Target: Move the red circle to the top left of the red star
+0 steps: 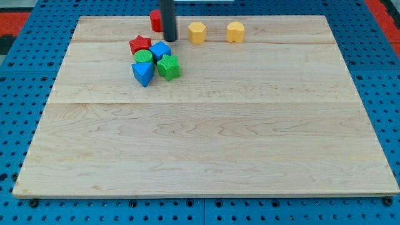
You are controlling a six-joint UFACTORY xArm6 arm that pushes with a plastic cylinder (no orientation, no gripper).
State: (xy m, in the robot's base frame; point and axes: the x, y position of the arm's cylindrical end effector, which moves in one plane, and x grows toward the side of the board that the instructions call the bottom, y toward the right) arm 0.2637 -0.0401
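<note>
The red circle [155,20] sits near the board's top edge, partly hidden behind my rod. The red star [140,44] lies below and slightly left of it, at the top of a tight cluster. My tip [169,39] rests on the board just right of the red circle and right of the red star, above the blue block [160,50].
Under the red star sit a green round block [144,58], a blue triangular block [142,74] and a green star-like block [168,67]. Two yellow blocks [197,32] [235,31] lie to the right along the top. The wooden board [206,144] lies on blue pegboard.
</note>
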